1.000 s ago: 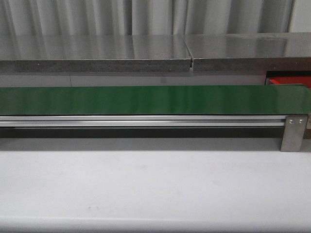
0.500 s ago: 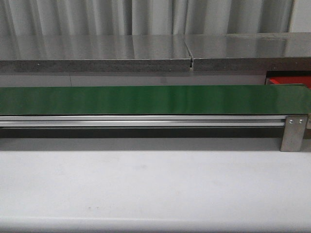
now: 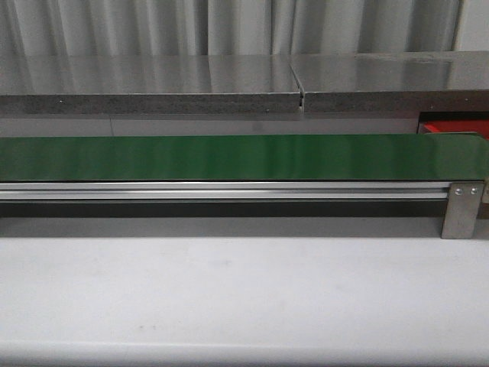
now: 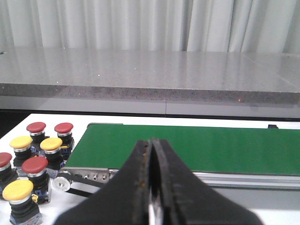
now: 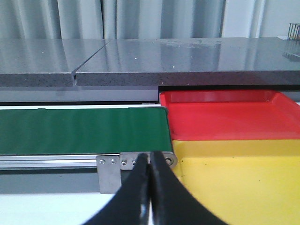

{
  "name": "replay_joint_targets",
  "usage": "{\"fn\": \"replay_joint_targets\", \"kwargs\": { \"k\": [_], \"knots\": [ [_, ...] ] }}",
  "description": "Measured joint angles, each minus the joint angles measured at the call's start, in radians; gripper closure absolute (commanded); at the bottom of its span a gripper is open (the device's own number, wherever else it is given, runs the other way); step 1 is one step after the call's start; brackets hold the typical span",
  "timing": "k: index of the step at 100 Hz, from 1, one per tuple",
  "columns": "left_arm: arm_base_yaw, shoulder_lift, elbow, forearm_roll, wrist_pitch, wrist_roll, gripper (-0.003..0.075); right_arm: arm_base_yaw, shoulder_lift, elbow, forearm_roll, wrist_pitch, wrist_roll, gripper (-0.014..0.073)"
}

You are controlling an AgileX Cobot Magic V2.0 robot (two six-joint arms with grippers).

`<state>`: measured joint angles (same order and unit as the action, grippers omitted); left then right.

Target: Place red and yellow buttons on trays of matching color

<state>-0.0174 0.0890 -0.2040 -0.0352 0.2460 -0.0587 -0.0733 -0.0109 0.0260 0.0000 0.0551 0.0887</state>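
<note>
In the left wrist view several red buttons (image 4: 35, 165) and yellow buttons (image 4: 18, 189) stand in a cluster on the white table beside one end of the green conveyor belt (image 4: 197, 147). My left gripper (image 4: 152, 145) is shut and empty, in front of the belt. The right wrist view has the red tray (image 5: 225, 115) and the yellow tray (image 5: 239, 180) side by side past the belt's other end (image 5: 84, 129). My right gripper (image 5: 150, 157) is shut with nothing in it, near the belt's end bracket (image 5: 111, 173). Neither gripper appears in the front view.
A green belt (image 3: 229, 157) with an aluminium rail (image 3: 221, 191) crosses the front view, a corner of the red tray (image 3: 451, 124) behind its right end. A grey stone ledge (image 3: 153, 84) and curtains lie behind. White table (image 3: 244, 290) lies in front.
</note>
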Motion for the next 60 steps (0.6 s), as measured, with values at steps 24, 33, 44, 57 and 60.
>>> {"fn": "replay_joint_targets", "kwargs": {
  "k": [24, 33, 44, 57, 60],
  "knots": [
    [0.0, 0.224, -0.151, 0.022, 0.138, 0.0, 0.0741, 0.0, 0.0, 0.0, 0.0, 0.0, 0.0, 0.0711],
    [0.0, 0.311, -0.199, 0.035, 0.156, 0.0, 0.0741, 0.0, 0.0, 0.0, 0.0, 0.0, 0.0, 0.0711],
    [0.0, 0.408, -0.255, 0.035, 0.177, 0.0, 0.0741, 0.0, 0.0, 0.0, 0.0, 0.0, 0.0, 0.0711],
    [0.0, 0.503, -0.316, 0.035, 0.214, 0.0, 0.0721, 0.0, 0.0, 0.0, 0.0, 0.0, 0.0, 0.0711],
    [0.0, 0.524, -0.329, 0.035, 0.226, 0.0, 0.0696, 0.0, 0.0, 0.0, 0.0, 0.0, 0.0, 0.0711]
  ]
}}
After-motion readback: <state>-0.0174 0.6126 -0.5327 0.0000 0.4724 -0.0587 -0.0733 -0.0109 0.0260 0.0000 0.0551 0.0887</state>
